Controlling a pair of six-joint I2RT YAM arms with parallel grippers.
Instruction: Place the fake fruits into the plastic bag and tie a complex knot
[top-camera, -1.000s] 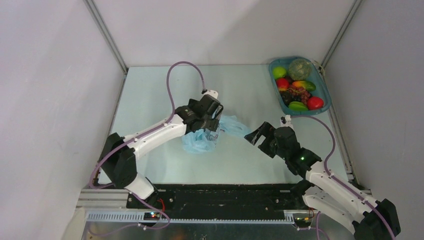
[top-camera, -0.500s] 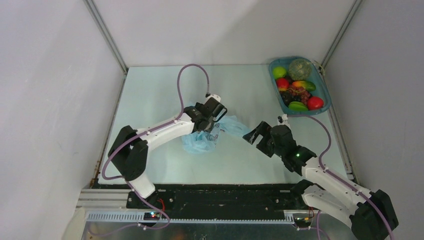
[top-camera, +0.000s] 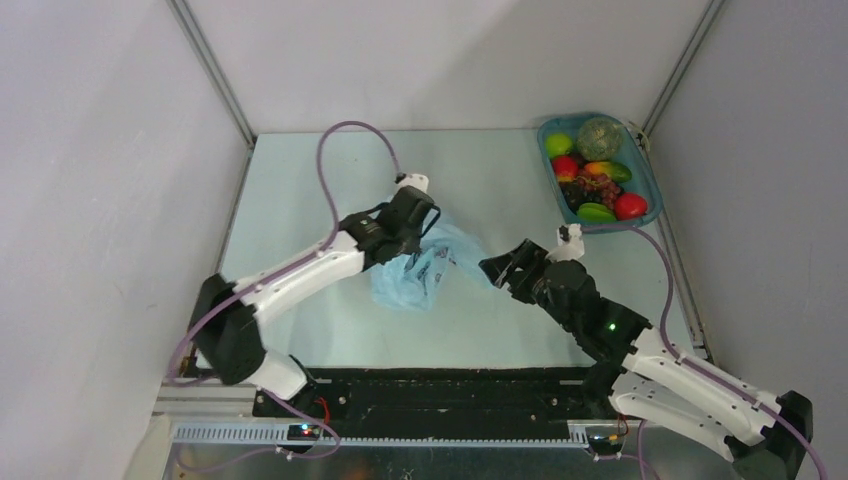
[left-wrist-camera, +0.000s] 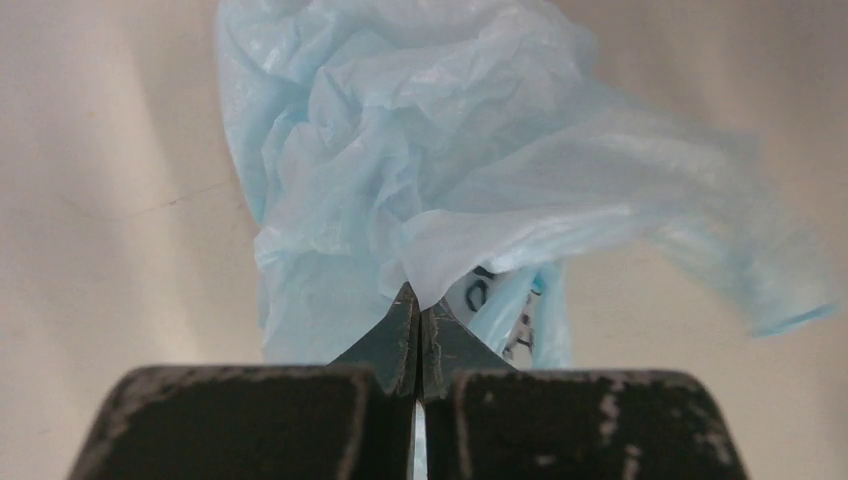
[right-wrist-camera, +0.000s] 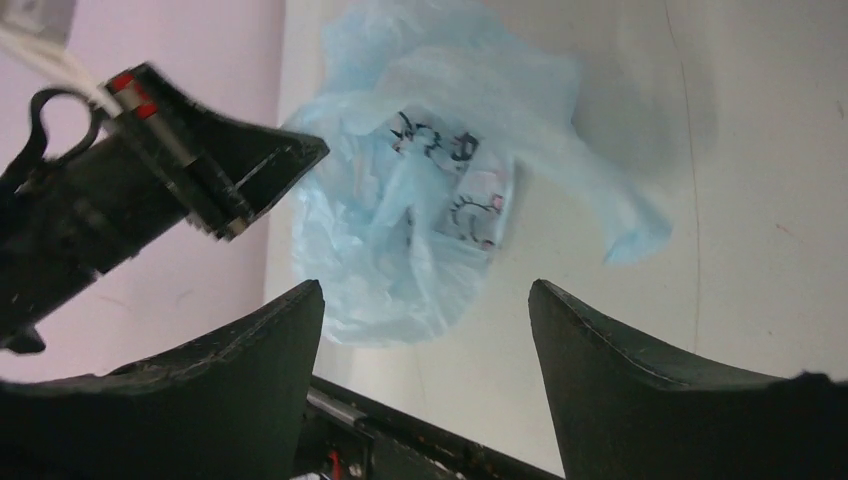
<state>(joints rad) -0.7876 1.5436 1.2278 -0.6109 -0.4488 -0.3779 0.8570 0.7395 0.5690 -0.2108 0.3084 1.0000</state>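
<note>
From above, the plastic bag (top-camera: 425, 270) lies crumpled mid-table, a little left of centre, and the left gripper (top-camera: 422, 238) is right on its far-left edge. The right gripper (top-camera: 498, 263) hovers just beside the bag's right side, pointing at it but not touching. Over in the far right corner, the fake fruits (top-camera: 592, 182) are all sitting in the teal tray (top-camera: 649, 190): greens, reds, an orange-yellow one and the dark grapes. So nothing is bagged yet, by the look of it. Filling the bag and tying the knot are both left to do, and this reads as the opening-the-bag step.

On to the left wrist: the two fingers are pressed flat together with a fold of the blue film pinched between their tips. The rest of the bag billows away over the table (top-camera: 300, 190).

Now the right wrist: its fingers stand wide apart with nothing between them. The bag lies ahead and framed in the gap, with the left arm's dark head at its left. The printed mark (right-wrist-camera: 455, 185) faces up here, dark squiggly outlines with a pinkish-red patch. It looks like a cartoon drawing, and no word on it can be read.
</note>
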